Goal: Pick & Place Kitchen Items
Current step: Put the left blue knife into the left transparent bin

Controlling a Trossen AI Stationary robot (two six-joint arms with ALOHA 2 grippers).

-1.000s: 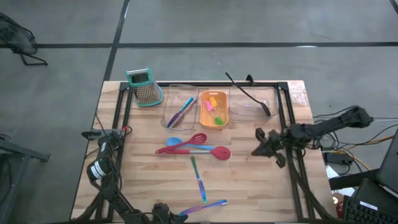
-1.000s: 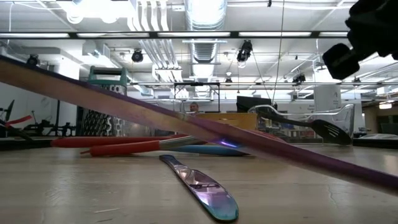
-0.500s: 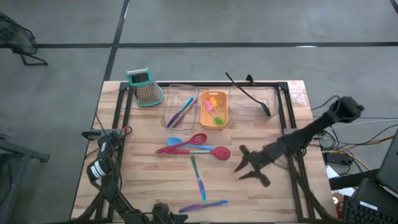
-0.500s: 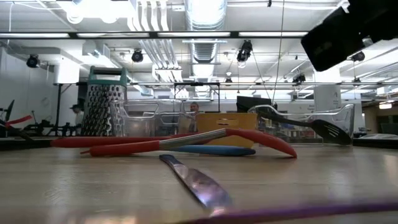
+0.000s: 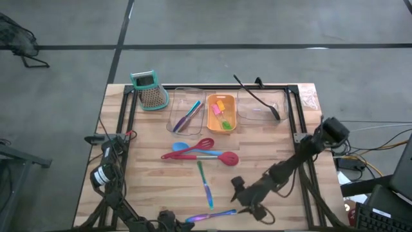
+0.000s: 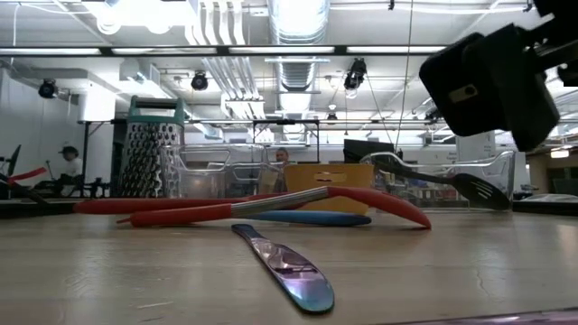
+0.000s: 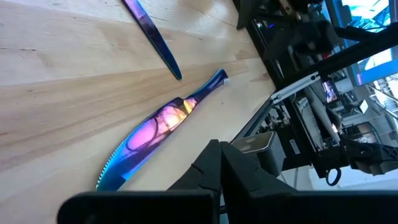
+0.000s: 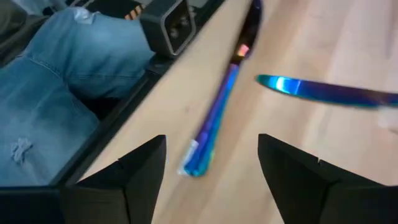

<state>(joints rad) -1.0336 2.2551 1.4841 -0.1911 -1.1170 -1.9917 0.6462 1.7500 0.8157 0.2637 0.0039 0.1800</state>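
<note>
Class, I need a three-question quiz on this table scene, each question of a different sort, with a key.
1. True or false: the right gripper is shut on the iridescent knife near the table's front edge.
2. Which tray holds the small pink, green and orange pieces? A) left clear tray B) orange tray C) right clear tray
3. Fill in: the black spoon rests across the ___ clear tray.

Key:
1. False. Its fingers stand apart over the knife, and nothing is held.
2. B, the orange tray.
3. Right; that is the right clear tray.
</note>
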